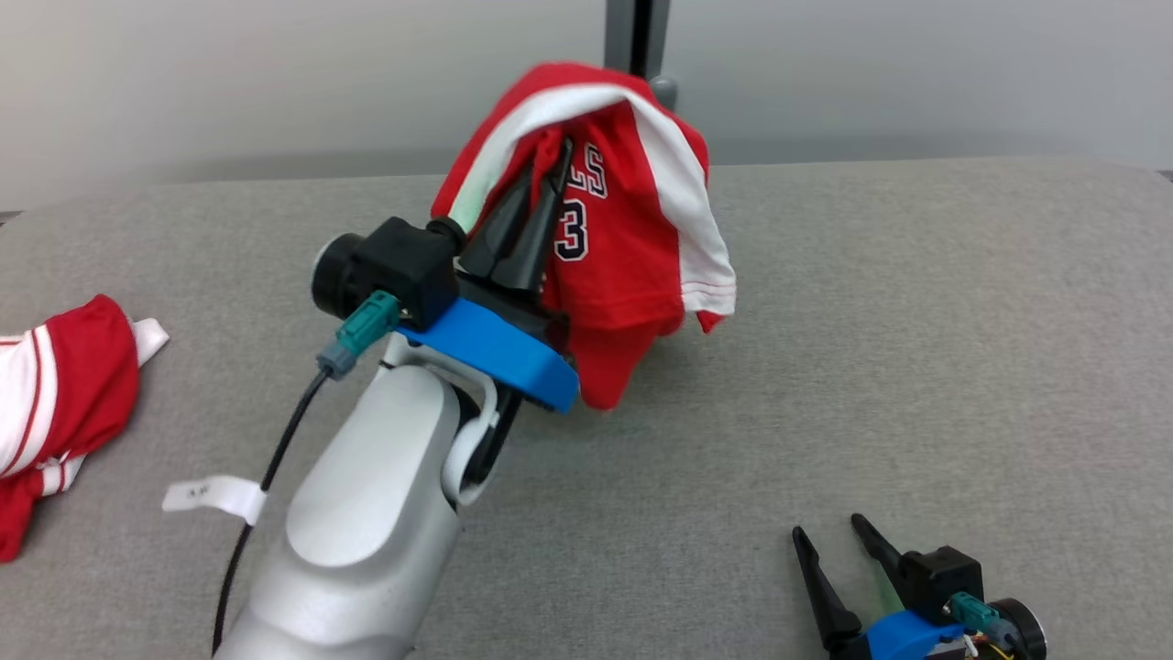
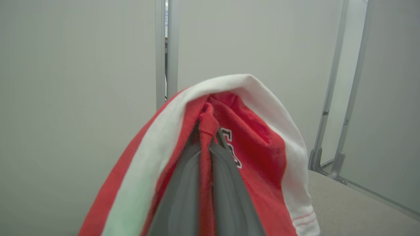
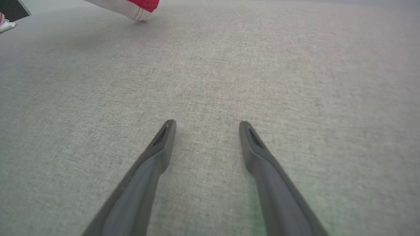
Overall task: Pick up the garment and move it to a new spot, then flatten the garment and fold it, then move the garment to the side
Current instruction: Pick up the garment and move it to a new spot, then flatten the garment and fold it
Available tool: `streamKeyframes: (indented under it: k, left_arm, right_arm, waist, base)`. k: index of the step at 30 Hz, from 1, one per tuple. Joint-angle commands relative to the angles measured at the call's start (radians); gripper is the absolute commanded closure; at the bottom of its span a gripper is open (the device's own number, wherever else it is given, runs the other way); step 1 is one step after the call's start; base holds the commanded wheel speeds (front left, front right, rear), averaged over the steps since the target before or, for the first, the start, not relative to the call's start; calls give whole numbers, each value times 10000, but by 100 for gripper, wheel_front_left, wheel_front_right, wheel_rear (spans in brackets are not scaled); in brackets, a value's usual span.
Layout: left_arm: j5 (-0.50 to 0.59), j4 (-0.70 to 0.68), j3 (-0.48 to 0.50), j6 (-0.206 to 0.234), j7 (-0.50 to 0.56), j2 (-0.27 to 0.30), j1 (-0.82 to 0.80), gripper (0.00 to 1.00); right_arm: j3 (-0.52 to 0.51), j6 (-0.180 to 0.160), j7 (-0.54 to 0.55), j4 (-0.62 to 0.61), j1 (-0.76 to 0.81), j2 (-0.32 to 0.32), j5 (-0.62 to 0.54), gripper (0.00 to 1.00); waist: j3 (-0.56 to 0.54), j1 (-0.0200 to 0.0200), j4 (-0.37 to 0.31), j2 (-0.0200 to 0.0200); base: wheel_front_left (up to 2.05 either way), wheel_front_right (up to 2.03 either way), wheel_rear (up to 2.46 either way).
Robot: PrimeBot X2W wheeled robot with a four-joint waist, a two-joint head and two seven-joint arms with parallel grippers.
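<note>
The garment (image 1: 632,238) is a red and white jersey with dark lettering and a "3". It hangs bunched above the grey table, draped over my left gripper (image 1: 561,151), which is shut on a fold of its red cloth. In the left wrist view the two dark fingers (image 2: 183,183) pinch a red strip of the garment (image 2: 259,154), and white trim arches over them. A hem of the garment (image 3: 131,6) shows at the top of the right wrist view. My right gripper (image 1: 829,530) moves low at the front right, open, with bare table between its fingers (image 3: 157,154).
A second red and white garment (image 1: 55,403) lies crumpled at the table's left edge. A white tag (image 1: 215,498) hangs on the left arm's cable. A grey post (image 1: 637,37) stands behind the table (image 1: 916,321); a pale wall and metal frame legs (image 2: 328,157) lie beyond.
</note>
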Motion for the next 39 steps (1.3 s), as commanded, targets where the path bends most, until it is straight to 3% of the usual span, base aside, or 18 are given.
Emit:
streamKeyframes:
  k: [1,5,7,11,17,23,28,39]
  left_arm:
    - [-57,-74,-9,-4,-29,21,182,100]
    - [-147,-272,-264,-4,-28,-98,946,100]
    - [-309,-135,-426,21,-28,-106,1420,0]
    - [-52,509,-589,92,-29,-107,2427,0]
    - [516,1268,399,204,-30,129,4013,0]
    - [1066,710,1939,420,-28,400,5300,0]
    - [1717,-266,3091,546,-28,281,6224,0]
    - [2445,-690,3788,243,-29,-86,7100,0]
  right_arm:
    - [-12,-3,-3,-43,179,13,-36,0]
    - [-81,-3,-3,-86,296,21,10,0]
    - [-101,-3,-3,-78,328,24,11,0]
    - [-225,-3,-4,-169,314,26,113,0]
    - [-396,-3,-3,-450,430,19,134,0]
    - [-727,-3,-4,-982,680,14,246,0]
    - [-1033,-3,-4,-1407,980,14,194,0]
    - [-848,-3,-3,-1307,1348,18,304,0]
  waist:
    - [-366,0,-435,0]
    - [-407,0,-748,0]
    - [-429,0,-781,0]
    - [-510,0,-641,0]
    - [-806,0,-189,0]
    - [-1250,0,176,0]
    - [-1518,0,319,0]
    - [-1632,0,443,0]
  base:
    - [0,0,0]
    - [0,0,0]
    - [0,0,0]
    - [0,0,0]
    - [0,0,0]
    - [0,0,0]
    - [0,0,0]
    - [0,0,0]
